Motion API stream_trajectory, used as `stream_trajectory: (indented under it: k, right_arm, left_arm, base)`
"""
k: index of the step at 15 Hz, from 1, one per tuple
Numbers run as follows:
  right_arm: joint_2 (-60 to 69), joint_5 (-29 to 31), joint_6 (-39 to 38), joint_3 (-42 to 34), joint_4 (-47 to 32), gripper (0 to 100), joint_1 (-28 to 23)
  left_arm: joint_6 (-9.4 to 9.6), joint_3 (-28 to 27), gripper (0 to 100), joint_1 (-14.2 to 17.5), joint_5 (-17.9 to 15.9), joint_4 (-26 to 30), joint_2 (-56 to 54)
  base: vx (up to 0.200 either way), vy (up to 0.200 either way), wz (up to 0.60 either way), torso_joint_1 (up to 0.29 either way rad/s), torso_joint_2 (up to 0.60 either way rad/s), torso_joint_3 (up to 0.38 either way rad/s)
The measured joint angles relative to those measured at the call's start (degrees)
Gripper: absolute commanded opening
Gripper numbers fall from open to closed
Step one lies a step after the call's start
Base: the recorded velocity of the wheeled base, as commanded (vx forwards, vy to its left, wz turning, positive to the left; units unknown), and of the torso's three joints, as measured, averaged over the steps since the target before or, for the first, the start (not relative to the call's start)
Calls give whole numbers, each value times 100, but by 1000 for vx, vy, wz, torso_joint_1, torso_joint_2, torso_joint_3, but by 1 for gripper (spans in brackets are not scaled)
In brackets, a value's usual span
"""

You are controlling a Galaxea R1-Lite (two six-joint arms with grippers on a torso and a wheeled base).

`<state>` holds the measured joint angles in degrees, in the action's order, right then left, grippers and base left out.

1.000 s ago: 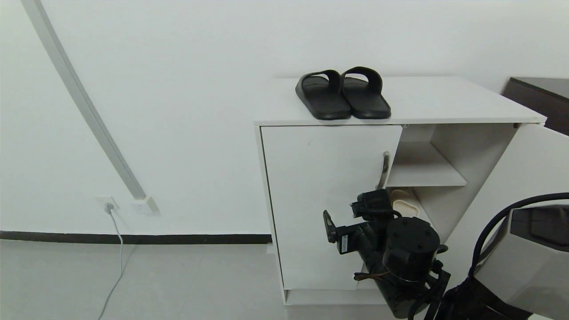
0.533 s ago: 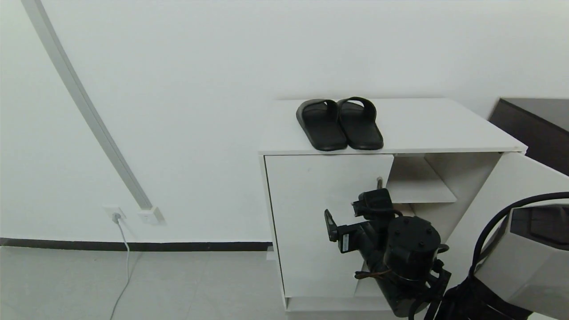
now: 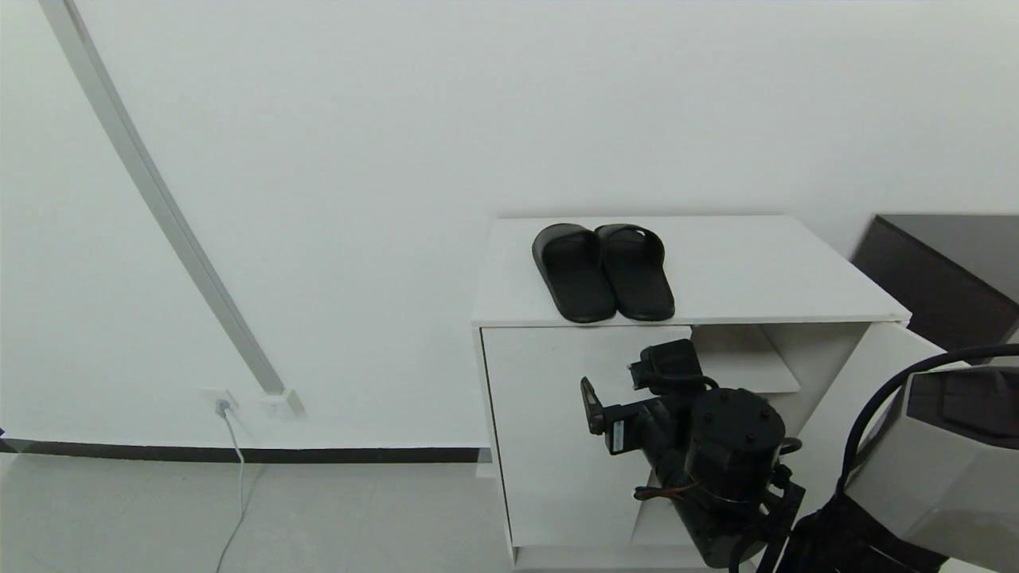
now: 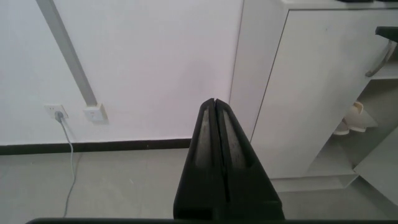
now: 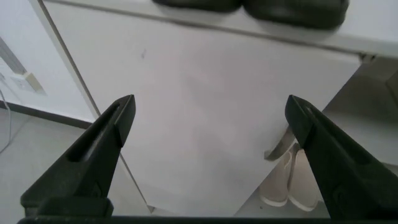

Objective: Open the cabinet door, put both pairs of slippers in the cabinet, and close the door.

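Note:
A pair of black slippers (image 3: 603, 270) lies side by side on top of the white cabinet (image 3: 740, 278), near its front edge. They also show along the cabinet's top as black slippers (image 5: 249, 5) in the right wrist view. The cabinet's right door (image 3: 860, 406) stands open and its left door (image 3: 549, 430) is closed. A cream pair of slippers (image 4: 353, 118) rests on a low shelf inside; the same cream slippers (image 5: 289, 180) appear in the right wrist view. My right gripper (image 5: 210, 102) is open and empty, facing the closed left door. My left gripper (image 4: 213, 104) is shut and empty, off to the cabinet's left.
My right arm (image 3: 716, 446) hangs in front of the cabinet's opening. A dark piece of furniture (image 3: 939, 270) stands right of the cabinet. A wall socket with a cable (image 3: 227, 406) and a slanting grey conduit (image 3: 159, 207) are on the wall at left, above bare floor (image 3: 239, 517).
The whole head view has shifted: the cabinet sits lower in the picture and its top is seen more from above, so the camera moved. The right arm keeps its place in the picture.

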<state>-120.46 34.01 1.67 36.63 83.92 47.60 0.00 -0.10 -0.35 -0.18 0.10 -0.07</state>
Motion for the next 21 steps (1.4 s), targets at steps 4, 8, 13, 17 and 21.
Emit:
stream_trajectory:
  k: [4, 8, 13, 17, 21]
  right_arm:
    - [-29, -5, 0, -11, 44, 100, -20]
    - [-123, -95, 223, 2, 268, 100, -163]
    - [319, -82, -112, 820, -2099, 100, -244]
    - [808, 1, -1086, 1893, -4088, 100, -301]
    - [747, 30, -1139, 2122, -3807, 100, -560]
  left_arm:
    - [0, 0, 0, 0, 5, -5, 0]
    - [5, 0, 0, 2, 5, 0, 0]
    - [33, 0, 0, 0, -6, 0, 0]
    - [29, 0, 0, 2, -6, 0, 0]
    - [27, 0, 0, 2, -6, 0, 0]
  base:
    - [0, 0, 0, 256, -577, -328]
    - [0, 0, 0, 32, -88, -44]
    - [0, 0, 0, 0, 0, 0]
    - [0, 0, 0, 0, 0, 0]
    - [100, 0, 0, 0, 1, 1]
